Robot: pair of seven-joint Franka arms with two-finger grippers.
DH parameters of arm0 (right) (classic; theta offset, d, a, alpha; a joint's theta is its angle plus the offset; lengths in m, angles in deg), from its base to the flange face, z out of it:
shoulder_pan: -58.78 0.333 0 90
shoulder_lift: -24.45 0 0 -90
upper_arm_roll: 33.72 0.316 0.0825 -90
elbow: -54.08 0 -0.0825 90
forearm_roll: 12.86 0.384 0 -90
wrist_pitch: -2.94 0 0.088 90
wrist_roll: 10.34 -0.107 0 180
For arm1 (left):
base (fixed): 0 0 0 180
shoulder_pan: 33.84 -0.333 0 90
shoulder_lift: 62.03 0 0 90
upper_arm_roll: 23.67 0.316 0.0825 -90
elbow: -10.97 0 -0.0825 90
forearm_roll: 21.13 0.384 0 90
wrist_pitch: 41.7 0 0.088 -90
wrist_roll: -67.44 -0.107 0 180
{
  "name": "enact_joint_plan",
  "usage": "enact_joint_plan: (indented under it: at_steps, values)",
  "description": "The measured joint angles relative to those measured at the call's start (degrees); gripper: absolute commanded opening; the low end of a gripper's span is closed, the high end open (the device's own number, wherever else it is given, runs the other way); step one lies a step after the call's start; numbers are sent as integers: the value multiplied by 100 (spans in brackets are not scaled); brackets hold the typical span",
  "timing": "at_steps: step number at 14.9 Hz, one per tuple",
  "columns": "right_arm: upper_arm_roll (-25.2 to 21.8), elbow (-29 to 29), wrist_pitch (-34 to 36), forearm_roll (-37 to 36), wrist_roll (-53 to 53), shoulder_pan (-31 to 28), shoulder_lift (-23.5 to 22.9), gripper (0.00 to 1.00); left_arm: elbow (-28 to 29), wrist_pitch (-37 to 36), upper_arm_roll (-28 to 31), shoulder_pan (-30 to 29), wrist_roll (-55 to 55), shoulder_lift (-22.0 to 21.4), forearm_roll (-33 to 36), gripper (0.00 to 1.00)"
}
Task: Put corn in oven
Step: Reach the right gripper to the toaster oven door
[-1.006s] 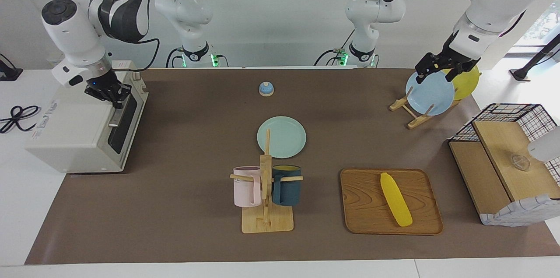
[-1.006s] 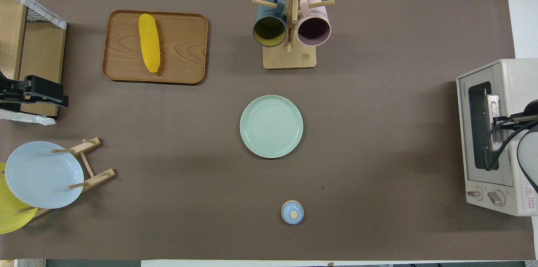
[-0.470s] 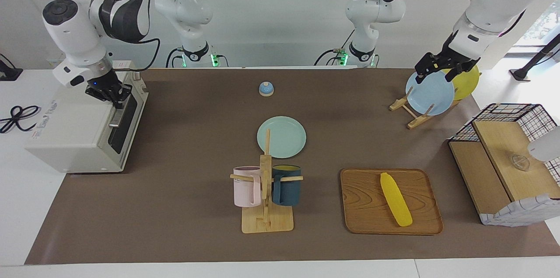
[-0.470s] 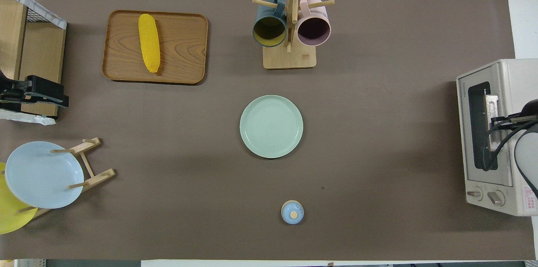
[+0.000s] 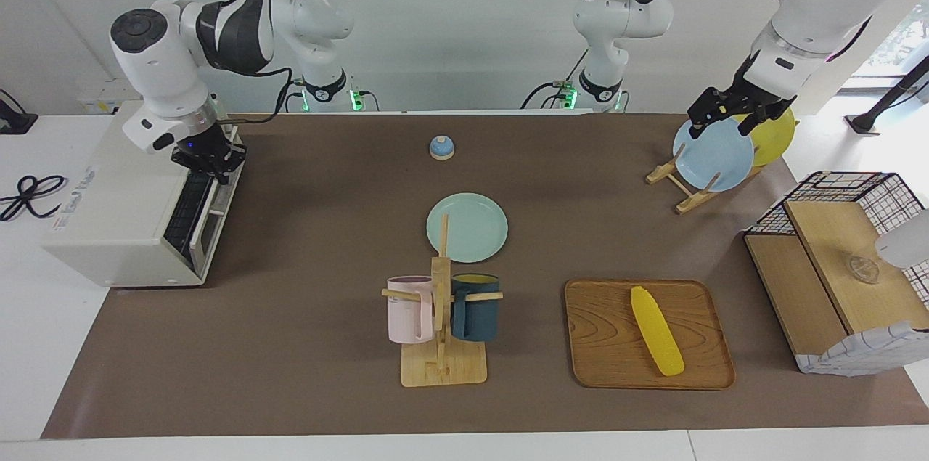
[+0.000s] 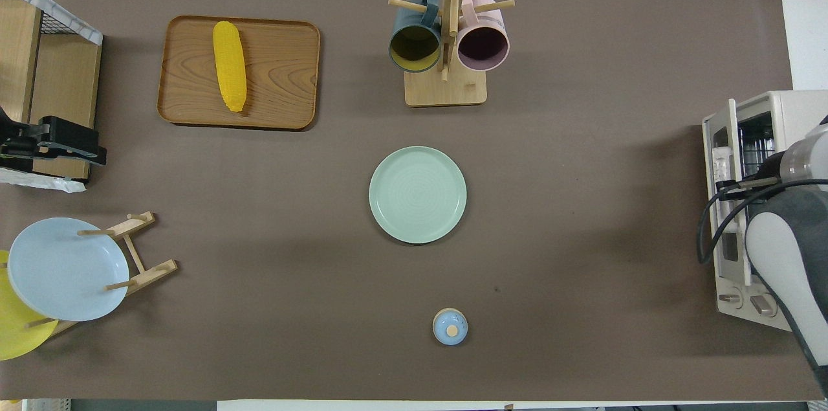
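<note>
The corn [image 5: 657, 330] [image 6: 230, 74], a bright-yellow cob, lies on a wooden tray [image 5: 602, 345] toward the left arm's end of the table. At the right arm's end stands the off-white oven [image 5: 116, 214] [image 6: 776, 113]. Its door hangs partly open and the wire rack [image 5: 190, 210] shows inside. My right gripper [image 5: 207, 156] is shut on the silver door handle at the door's top edge. My left gripper [image 5: 726, 112] [image 6: 58, 145] hangs open and holds nothing, above the table near the blue plate [image 5: 715, 156] in the plate rack.
A mug tree [image 5: 441, 330] with a pink and a dark blue mug stands mid-table. Nearer to the robots lie a green plate [image 5: 467, 227] and a small blue bell [image 5: 441, 147]. A wire-and-wood basket box [image 5: 835, 265] sits beside the tray, and a yellow plate [image 5: 773, 134] shares the rack.
My right gripper has pulled the handle away from the oven body, swinging the door partly open so the rack now shows. The left arm has not moved.
</note>
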Motion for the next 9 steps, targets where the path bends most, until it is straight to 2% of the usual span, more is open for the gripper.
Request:
enact_joint_plan:
  at_steps: [4,9]
  values:
    - [17,28,-51,184,-3,180,-151,0,0,0,-4,1,0,0,0,100]
    - [95,444,-800,444,-88,409,-392,0,0,0,-5,2,0,0,0,100]
